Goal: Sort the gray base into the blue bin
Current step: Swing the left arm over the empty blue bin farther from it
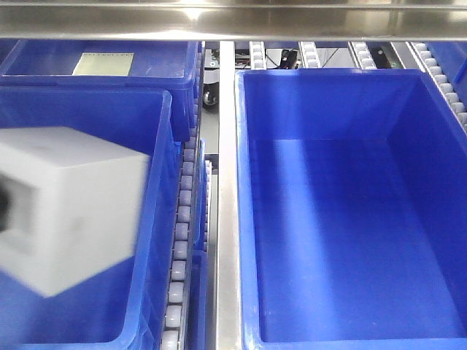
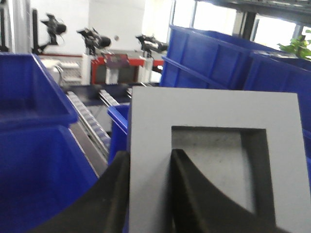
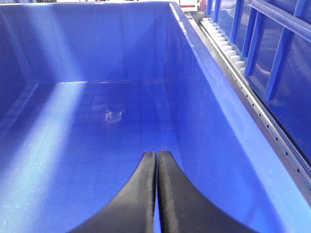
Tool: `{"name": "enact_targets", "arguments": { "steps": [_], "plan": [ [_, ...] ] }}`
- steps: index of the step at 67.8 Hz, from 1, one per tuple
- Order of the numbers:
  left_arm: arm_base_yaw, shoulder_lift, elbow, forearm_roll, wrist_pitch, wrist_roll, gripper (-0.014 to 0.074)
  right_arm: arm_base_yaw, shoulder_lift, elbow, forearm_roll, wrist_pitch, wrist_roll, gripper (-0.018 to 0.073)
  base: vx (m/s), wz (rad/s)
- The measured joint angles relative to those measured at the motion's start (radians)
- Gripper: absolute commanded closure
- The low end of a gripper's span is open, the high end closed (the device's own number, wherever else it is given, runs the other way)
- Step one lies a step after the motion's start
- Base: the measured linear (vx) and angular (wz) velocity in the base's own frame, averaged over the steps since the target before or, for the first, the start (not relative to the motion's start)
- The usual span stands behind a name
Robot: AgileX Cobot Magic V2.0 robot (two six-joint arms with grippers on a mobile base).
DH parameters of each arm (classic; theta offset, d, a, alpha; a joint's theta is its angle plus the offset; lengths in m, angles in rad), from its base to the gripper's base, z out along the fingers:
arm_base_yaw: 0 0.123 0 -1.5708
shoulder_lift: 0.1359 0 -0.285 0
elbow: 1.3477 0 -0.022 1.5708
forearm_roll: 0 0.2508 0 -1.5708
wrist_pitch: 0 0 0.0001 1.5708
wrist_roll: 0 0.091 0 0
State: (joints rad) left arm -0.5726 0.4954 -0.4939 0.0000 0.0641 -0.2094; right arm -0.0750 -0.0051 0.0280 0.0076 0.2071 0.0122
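Bins: three blue ones show from the front. One gray base [image 2: 214, 145] sits pinched in the left gripper [image 2: 148, 194]. The right gripper [image 3: 156, 194] is squeezed together, holding nothing, over a blue bin [image 3: 209, 82].

a polished steel shelf beam [image 1: 233, 22] crosses the far edge, catching glare from overhead light. white roller conveyor tracks [image 1: 180, 240] run between steel rails. bright windows [image 2: 228, 19], a white wall [image 2: 116, 17] and green foliage [image 2: 300, 46] lie far off.
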Motion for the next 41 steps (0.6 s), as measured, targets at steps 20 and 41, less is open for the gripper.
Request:
{"name": "enact_targets", "arguments": {
  "steps": [20, 41],
  "plan": [
    [-0.216, 0.373, -0.077, -0.016, -0.176, -0.003, 0.0590, 0.000, 0.000, 0.000, 0.000, -0.001, 0.000, 0.0564, 0.00, 0.00],
    [-0.352, 0.897, -0.436, -0.018, -0.200, -0.030, 0.0580, 0.000, 0.000, 0.000, 0.000, -0.001, 0.000, 0.0564, 0.00, 0.00]
  ]
}}
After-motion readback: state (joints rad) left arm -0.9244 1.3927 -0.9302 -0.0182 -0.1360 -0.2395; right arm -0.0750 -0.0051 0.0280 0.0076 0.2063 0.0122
